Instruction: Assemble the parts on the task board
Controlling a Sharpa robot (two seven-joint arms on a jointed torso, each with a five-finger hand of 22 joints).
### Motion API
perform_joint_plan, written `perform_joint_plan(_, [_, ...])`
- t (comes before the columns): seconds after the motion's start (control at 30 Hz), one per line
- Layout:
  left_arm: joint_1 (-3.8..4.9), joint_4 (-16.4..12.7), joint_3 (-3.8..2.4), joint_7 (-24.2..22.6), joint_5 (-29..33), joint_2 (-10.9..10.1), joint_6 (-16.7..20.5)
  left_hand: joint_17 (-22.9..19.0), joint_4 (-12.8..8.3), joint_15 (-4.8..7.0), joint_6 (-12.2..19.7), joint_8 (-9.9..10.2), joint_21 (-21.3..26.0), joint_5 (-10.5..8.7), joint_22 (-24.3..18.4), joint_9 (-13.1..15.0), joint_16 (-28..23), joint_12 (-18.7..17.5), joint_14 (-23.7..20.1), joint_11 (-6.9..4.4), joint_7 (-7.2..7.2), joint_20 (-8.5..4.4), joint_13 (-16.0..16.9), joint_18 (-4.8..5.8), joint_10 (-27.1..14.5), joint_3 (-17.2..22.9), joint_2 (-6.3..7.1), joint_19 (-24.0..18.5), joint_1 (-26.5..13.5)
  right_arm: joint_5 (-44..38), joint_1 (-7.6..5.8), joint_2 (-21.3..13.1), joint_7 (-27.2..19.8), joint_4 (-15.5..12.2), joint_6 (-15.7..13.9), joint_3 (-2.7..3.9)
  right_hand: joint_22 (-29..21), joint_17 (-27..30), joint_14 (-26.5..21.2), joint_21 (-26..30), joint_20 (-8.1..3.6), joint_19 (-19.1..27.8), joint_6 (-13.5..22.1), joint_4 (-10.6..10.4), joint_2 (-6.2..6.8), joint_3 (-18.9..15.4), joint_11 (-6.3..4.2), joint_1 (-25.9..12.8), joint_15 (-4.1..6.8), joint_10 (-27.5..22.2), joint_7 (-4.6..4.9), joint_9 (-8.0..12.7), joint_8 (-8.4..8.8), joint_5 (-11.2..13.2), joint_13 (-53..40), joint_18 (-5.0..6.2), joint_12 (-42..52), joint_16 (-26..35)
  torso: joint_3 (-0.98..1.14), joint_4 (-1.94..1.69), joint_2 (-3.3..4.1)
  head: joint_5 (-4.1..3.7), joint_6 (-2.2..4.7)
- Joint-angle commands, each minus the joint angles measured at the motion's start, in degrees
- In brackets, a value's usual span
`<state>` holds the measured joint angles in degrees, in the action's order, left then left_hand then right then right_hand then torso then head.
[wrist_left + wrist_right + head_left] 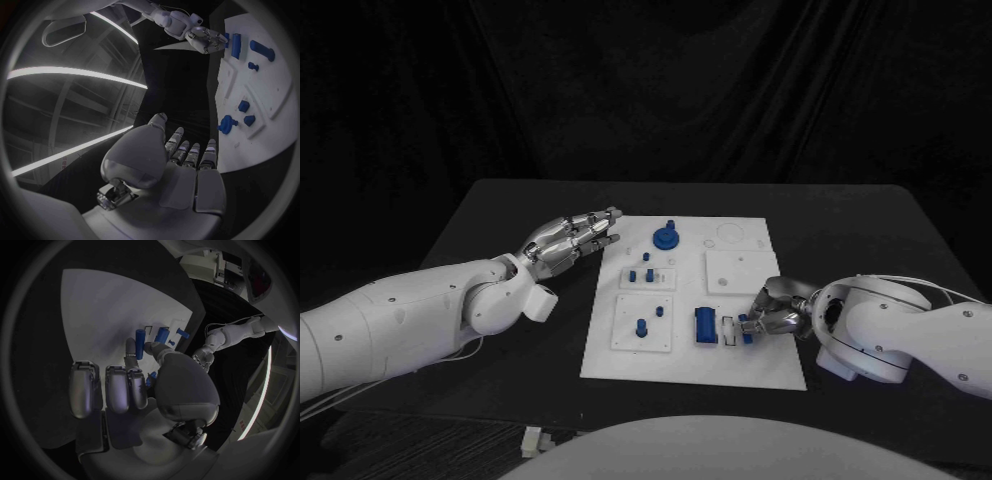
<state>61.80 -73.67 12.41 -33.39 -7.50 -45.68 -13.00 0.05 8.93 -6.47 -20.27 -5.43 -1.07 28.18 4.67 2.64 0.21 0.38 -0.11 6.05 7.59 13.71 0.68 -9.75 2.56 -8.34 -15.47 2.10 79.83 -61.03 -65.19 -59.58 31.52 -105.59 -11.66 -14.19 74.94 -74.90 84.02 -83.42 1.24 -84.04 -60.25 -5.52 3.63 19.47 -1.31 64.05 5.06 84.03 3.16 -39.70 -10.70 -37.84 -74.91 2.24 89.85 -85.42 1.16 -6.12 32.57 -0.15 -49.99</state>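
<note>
The white task board (750,368) lies in the middle of the black table. My right hand (776,315) is over its near right part, and its thumb and a finger pinch a slim blue part (140,342) above the board, with the other fingers curled in. A larger blue block (707,325) stands just left of it. A round blue part (666,238) sits at the far edge, and small blue pegs (640,272) stand in the left plates. My left hand (574,240) hovers at the board's far left corner with its fingers stretched out, holding nothing.
A raised white square plate (736,271) and a ring outline (731,236) take up the board's far right. The bare black table (877,230) runs round the board on all sides. Dark curtains hang behind it.
</note>
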Motion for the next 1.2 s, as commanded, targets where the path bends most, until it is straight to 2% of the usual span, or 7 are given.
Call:
perform_joint_plan(0.03, [-0.06, -0.07, -0.06, -0.53, 0.37, 0.12, -0.78, -0.05, -0.27, -0.45, 0.29, 0.0, -0.2, 0.27, -0.06, -0.06, -0.21, 0.28, 0.11, 0.29, 0.0, 0.11, 0.04, -0.65, -0.08, 0.04, -0.49, 0.18, 0.14, 1.55, 0.13, 0.43, -1.14, 0.46, -1.45, 0.0, 12.72, -1.72, 3.64, 0.29, 0.27, -2.78, 0.47, 7.72, -0.26, 8.12, 0.09, -0.53, -0.22, 5.97, 0.05, -0.09, -0.25, 0.28, -15.09, -0.47, 0.15, 0.32, 0.03, 0.01, 0.01, 0.09, -0.01])
perform_joint_plan(0.3, [-0.07, -0.04, -0.06, -0.47, 0.37, 0.14, -0.87, -0.05, -0.27, -0.45, 0.29, 0.0, -0.2, 0.27, -0.06, -0.06, -0.21, 0.28, 0.11, 0.29, 0.0, 0.11, 0.04, -0.65, -0.08, 0.04, -0.49, 0.18, 0.14, 0.34, 0.16, 1.28, -1.64, 1.06, -2.36, -0.01, 12.63, -1.5, 3.59, 0.54, 0.32, -2.66, 0.94, 7.62, -0.54, 7.94, 0.16, -0.82, -0.28, 5.97, 0.13, -0.2, -0.24, 1.62, -15.09, -0.41, 0.15, 0.42, 0.03, -0.02, 0.04, 0.06, -0.01])
perform_joint_plan(0.53, [-0.07, -0.07, -0.06, -0.41, 0.37, 0.11, -0.92, -0.05, -0.27, -0.45, 0.29, 0.0, -0.2, 0.27, -0.06, -0.06, -0.21, 0.28, 0.11, 0.29, 0.0, 0.11, 0.04, -0.65, -0.08, 0.04, -0.49, 0.18, 0.14, -0.14, 0.36, 2.14, -1.22, 1.73, -1.48, -0.02, 12.47, -1.02, 3.5, 1.04, 0.35, -2.43, 1.24, 7.15, -0.82, 7.11, 0.13, -1.68, -0.26, 5.97, 0.04, -0.43, -0.46, 4.98, -15.09, -0.29, 0.15, 0.64, 0.04, -0.02, 0.04, 0.25, -0.01])
perform_joint_plan(0.7, [-0.07, -0.1, -0.06, -0.36, 0.37, 0.11, -0.93, -0.05, -0.27, -0.45, 0.29, 0.0, -0.2, 0.27, -0.06, -0.06, -0.21, 0.28, 0.11, 0.29, 0.0, 0.11, 0.04, -0.65, -0.08, 0.04, -0.49, 0.18, 0.14, -0.22, 0.67, 2.43, -0.67, 1.85, -0.28, -0.03, 12.44, -0.91, 3.48, 1.14, 0.34, -2.39, 1.29, 6.75, -0.86, 6.72, 0.11, -2.24, -0.25, 5.97, 0.01, -0.43, -0.49, 5.75, -15.09, -0.27, 0.15, 0.7, 0.05, -0.11, 0.06, 0.31, -0.01])
perform_joint_plan(0.87, [-0.07, -0.11, -0.06, -0.31, 0.37, 0.12, -0.92, -0.05, -0.27, -0.45, 0.29, 0.0, -0.2, 0.27, -0.06, -0.06, -0.21, 0.28, 0.11, 0.29, 0.0, 0.11, 0.04, -0.65, -0.08, 0.04, -0.49, 0.18, 0.14, -0.24, 0.8, 2.6, -0.29, 1.86, 0.65, -0.02, 12.38, -0.76, 3.46, 1.3, 0.33, -2.32, 1.27, 6.36, -0.83, 6.31, 0.09, -2.77, -0.24, 5.97, -0.03, -0.42, -0.52, 6.21, -15.09, -0.23, 0.15, 0.77, 0.01, 0.01, 0.03, 0.42, -0.01])
perform_joint_plan(1.13, [-0.07, -0.02, -0.06, -0.22, 0.37, 0.21, -1.0, -0.05, -0.27, -0.45, 0.29, 0.0, -0.2, 0.27, -0.06, -0.06, -0.21, 0.28, 0.11, 0.29, 0.0, 0.11, 0.04, -0.65, -0.08, 0.04, -0.49, 0.18, 0.14, -0.25, 0.88, 2.77, 0.15, 1.85, 1.77, -0.02, 12.33, -1.2, 3.56, 1.47, 0.26, -2.26, 1.21, 5.64, -0.99, 5.18, 0.02, -3.6, -0.17, 5.97, -0.11, -0.39, -0.59, 5.37, -15.09, -0.19, 0.15, 0.6, 0.02, 0.05, 0.0, 0.44, -0.01])
perform_joint_plan(1.2, [-0.07, 0.0, -0.06, -0.2, 0.37, 0.23, -1.03, -0.05, -0.27, -0.45, 0.29, 0.0, -0.2, 0.27, -0.06, -0.06, -0.21, 0.28, 0.11, 0.29, 0.0, 0.11, 0.04, -0.65, -0.08, 0.04, -0.49, 0.18, 0.14, -0.26, 0.88, 2.81, 0.19, 1.85, 1.83, -0.02, 12.33, -1.26, 3.59, 1.51, 0.24, -2.27, 1.18, 4.65, -1.37, 4.08, -0.03, -4.46, -0.14, 5.97, -0.2, -0.29, -0.58, 8.08, -15.09, -0.19, 0.15, 0.57, 0.02, 0.04, 0.0, 0.42, -0.01])
